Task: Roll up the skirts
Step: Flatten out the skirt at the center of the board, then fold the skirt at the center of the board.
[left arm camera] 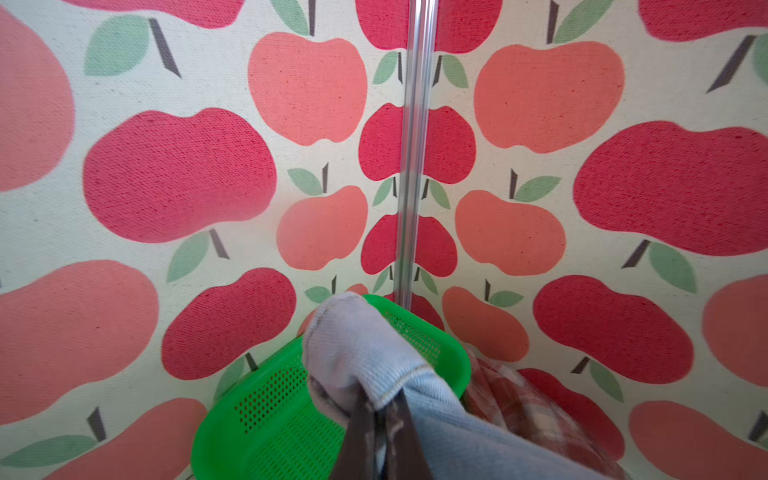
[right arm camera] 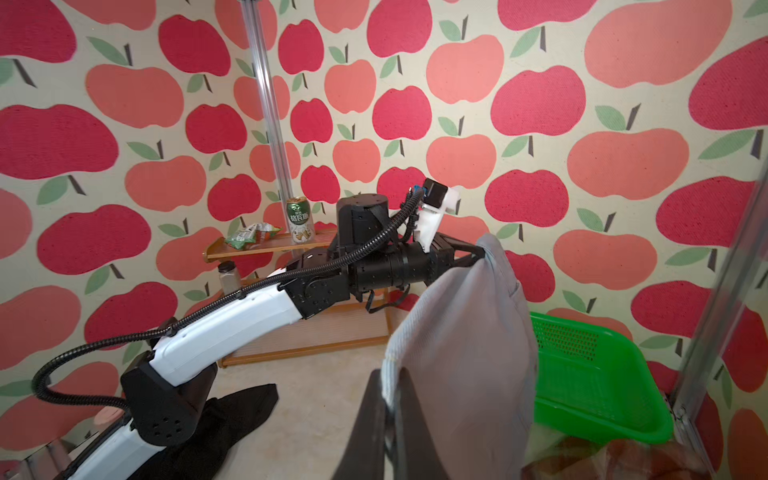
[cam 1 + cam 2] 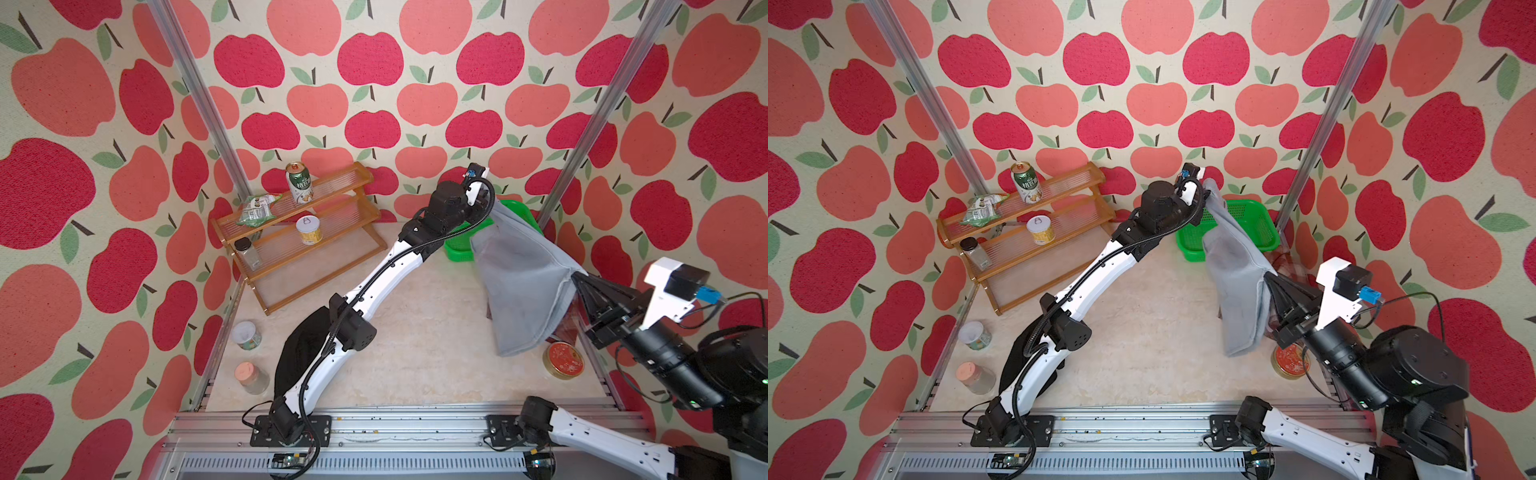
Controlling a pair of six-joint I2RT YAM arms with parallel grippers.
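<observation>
In both top views I have the denim skirt (image 3: 519, 282) hanging in the air between my two arms, above the counter (image 3: 415, 353) and in front of the green basket (image 3: 1254, 224). The black skirt (image 3: 301, 353) lies under my left arm.

On the left wrist view, the left gripper (image 1: 380, 405) is clamped on a bunched corner of denim, with the plaid skirt (image 1: 519, 407) beside the basket.

On the right wrist view, the right gripper (image 2: 392, 399) pinches the other edge. I should pull the cloth taut, then lay it flat on open counter before rolling.
</observation>
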